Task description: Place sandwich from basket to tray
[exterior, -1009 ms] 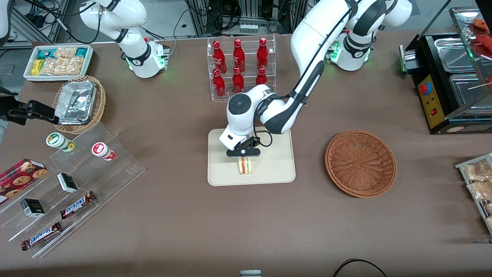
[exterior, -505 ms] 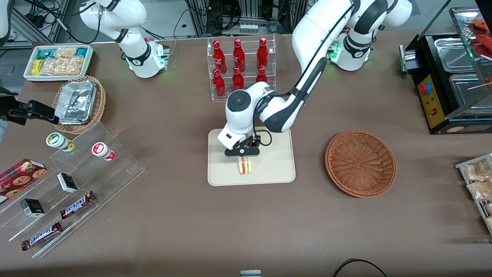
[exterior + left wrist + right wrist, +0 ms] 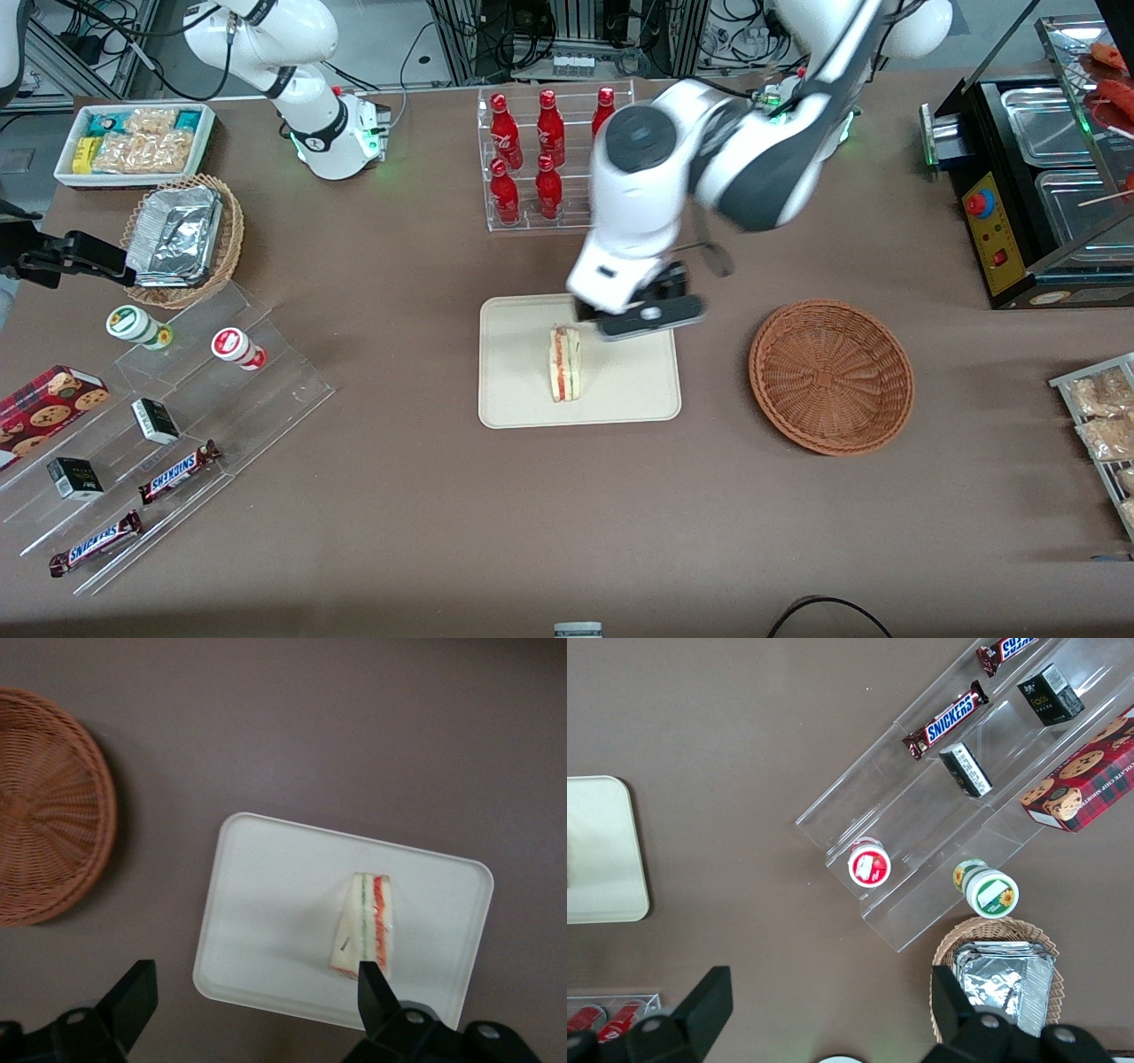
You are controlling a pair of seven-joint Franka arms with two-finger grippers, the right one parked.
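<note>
The sandwich stands on its edge on the cream tray, its orange-red and green layers showing, and nothing touches it. My left gripper hangs open high above the tray, over the edge farther from the front camera, between the sandwich and the basket. Its black fingers are spread wide with nothing between them. The reddish-brown wicker basket sits empty beside the tray, toward the working arm's end of the table.
A clear rack of red bottles stands farther from the camera than the tray. Toward the parked arm's end lie a stepped clear display with snacks, a tan basket of foil containers and a white bin. A black food warmer sits at the working arm's end.
The gripper was shut on the sandwich on the tray; it has let go, opened, and risen up and toward the basket. The sandwich stays standing on the tray.
</note>
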